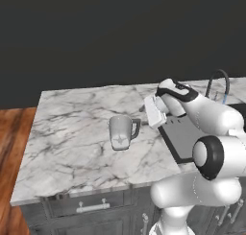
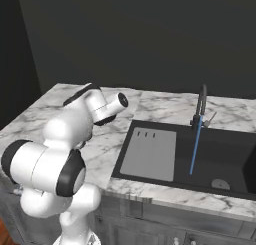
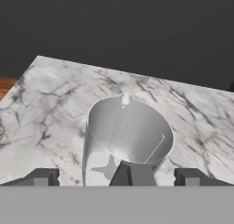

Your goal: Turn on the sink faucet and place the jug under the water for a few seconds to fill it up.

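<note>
The jug [image 1: 122, 132] stands upright on the marble counter, left of the sink, its dark handle [image 1: 136, 128] pointing at my hand [image 1: 154, 110]. In the hand view the jug [image 3: 125, 134] is close ahead, star mark low on its side, and its handle [image 3: 132, 175] sits between my fingertips. My gripper [image 3: 116, 178] is open, one finger on each side of the handle, not touching it. The sink faucet [image 2: 201, 105] rises behind the black sink [image 2: 235, 151]. Water [image 2: 194, 148] runs from it in a thin blue stream into the basin.
A grey drainboard panel [image 2: 150, 154] fills the sink's left part, between the jug and the stream. A round drain [image 2: 220, 184] lies at the basin's front right. The counter's left edge [image 1: 30, 138] drops to a wooden floor. Cabinet drawers [image 1: 91, 206] run below the counter front.
</note>
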Controlling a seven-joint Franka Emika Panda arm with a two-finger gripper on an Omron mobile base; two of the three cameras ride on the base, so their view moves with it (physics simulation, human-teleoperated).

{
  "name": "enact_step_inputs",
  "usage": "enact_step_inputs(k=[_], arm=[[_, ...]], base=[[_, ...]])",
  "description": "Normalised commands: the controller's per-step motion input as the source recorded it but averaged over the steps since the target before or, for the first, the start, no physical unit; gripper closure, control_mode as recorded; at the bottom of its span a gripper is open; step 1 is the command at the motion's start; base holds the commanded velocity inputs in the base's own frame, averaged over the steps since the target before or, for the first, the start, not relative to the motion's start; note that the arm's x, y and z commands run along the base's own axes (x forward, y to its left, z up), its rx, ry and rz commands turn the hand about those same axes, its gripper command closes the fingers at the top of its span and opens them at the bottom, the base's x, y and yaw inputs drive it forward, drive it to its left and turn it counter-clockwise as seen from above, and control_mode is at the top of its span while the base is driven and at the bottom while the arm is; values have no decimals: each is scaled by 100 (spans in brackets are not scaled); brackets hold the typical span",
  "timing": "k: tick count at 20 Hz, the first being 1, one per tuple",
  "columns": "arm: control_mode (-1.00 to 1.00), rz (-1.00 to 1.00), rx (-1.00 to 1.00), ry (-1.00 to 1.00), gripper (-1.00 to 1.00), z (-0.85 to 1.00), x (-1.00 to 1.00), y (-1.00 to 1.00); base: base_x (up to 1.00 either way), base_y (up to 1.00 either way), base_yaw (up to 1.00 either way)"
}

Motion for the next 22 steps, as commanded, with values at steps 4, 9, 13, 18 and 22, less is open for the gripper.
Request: enact_step_inputs(k=[4, 9, 13, 18, 22], arm=[[-100, 2, 0, 4, -100, -28, 30, 2], [-100, 1, 0, 5, -100, -24, 33, 5], [-100, 0, 0, 5, -100, -17, 38, 3], [-100, 0, 0, 5, -100, -19, 38, 2], [-100, 1, 0, 5, -100, -23, 33, 4]], base=[[0, 0, 0], [0, 0, 0], [0, 0, 0], [0, 0, 0], [0, 0, 0]])
